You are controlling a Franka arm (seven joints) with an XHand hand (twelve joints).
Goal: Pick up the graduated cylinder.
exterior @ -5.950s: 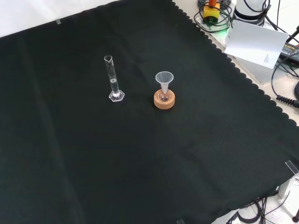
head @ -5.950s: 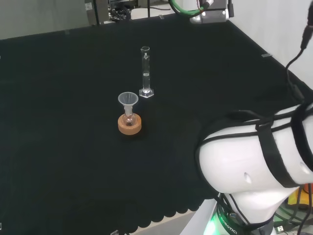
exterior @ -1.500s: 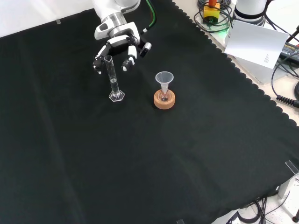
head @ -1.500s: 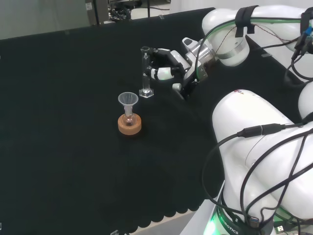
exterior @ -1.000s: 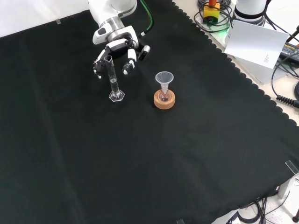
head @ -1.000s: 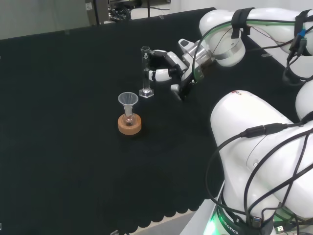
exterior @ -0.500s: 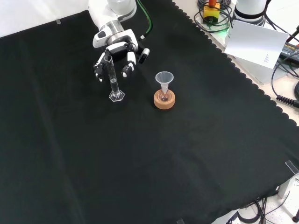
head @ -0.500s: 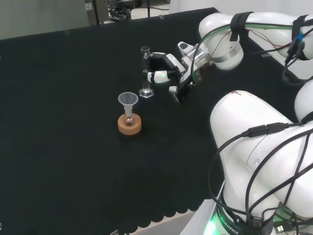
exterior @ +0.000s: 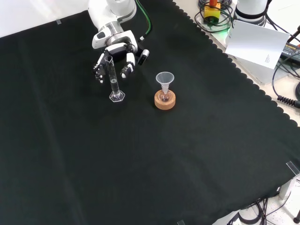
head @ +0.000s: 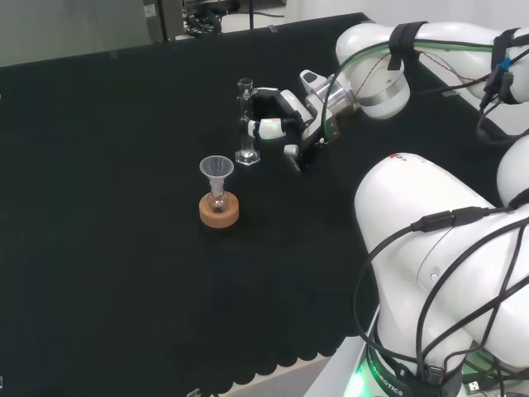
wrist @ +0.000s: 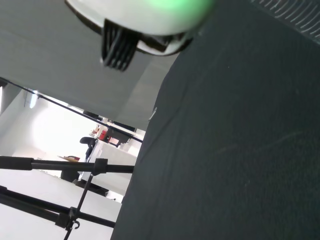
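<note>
Cylinder [exterior: 113, 78] upright on the cloth [exterior: 140, 154], left of the funnel [exterior: 164, 79] in front view — hand [exterior: 115, 55] just behind it, fingers [head: 266, 127] spread either side, holding nothing.

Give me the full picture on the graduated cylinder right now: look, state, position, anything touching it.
The graduated cylinder is a slim, clear tube on a hexagonal clear foot, with a pouring lip at the top. It stands upright on the black cloth, left of the funnel on its cork ring in the front view. Whether it holds liquid cannot be told. The hand sits just behind its upper part, fingers spread to either side of the tube; actual contact cannot be confirmed. In the head view, the cylinder stands directly left of the fingers.
</note>
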